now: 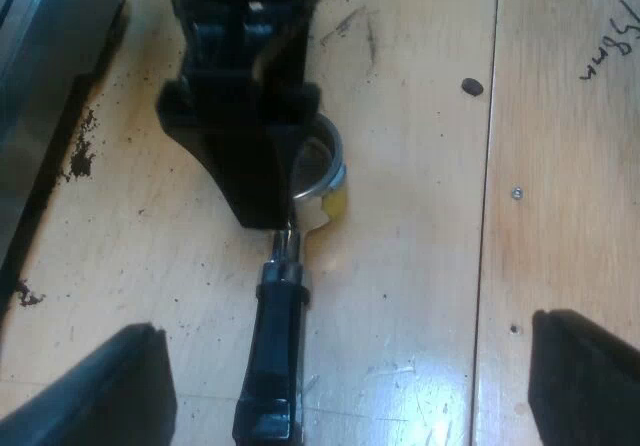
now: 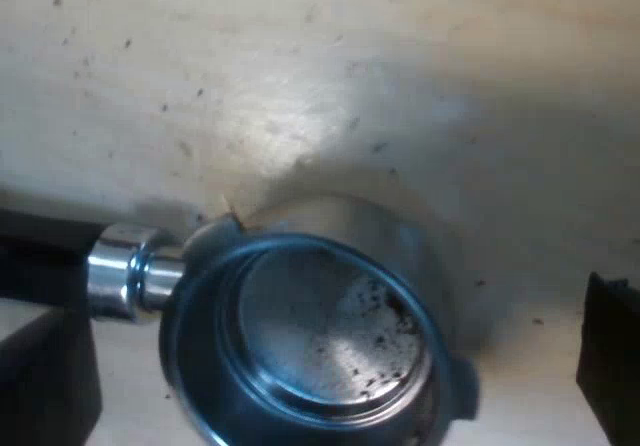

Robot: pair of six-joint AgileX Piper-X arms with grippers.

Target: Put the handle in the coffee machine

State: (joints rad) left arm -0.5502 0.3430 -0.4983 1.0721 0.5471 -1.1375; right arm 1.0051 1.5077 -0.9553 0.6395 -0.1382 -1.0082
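Over the holder (image 1: 320, 181) on the table (image 1: 420, 116), right gripper (image 2: 330, 301) gapes empty astride the basket (image 2: 330, 351), left gripper (image 1: 345, 326) likewise above the handle (image 1: 275, 356): grip squarely, lift level

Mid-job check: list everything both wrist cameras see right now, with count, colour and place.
metal holder: one, silver basket with dark handle, lying on the table, dark specks in the basket.
coffee grounds: a scatter, dark brown, on the table by the machine.
espresso machine: one, dark grey, its edge beside the grounds.
table: one, light wood.
right gripper: one, black, fingers open either side of the basket.
left gripper: one, black, fingers open, above the handle.
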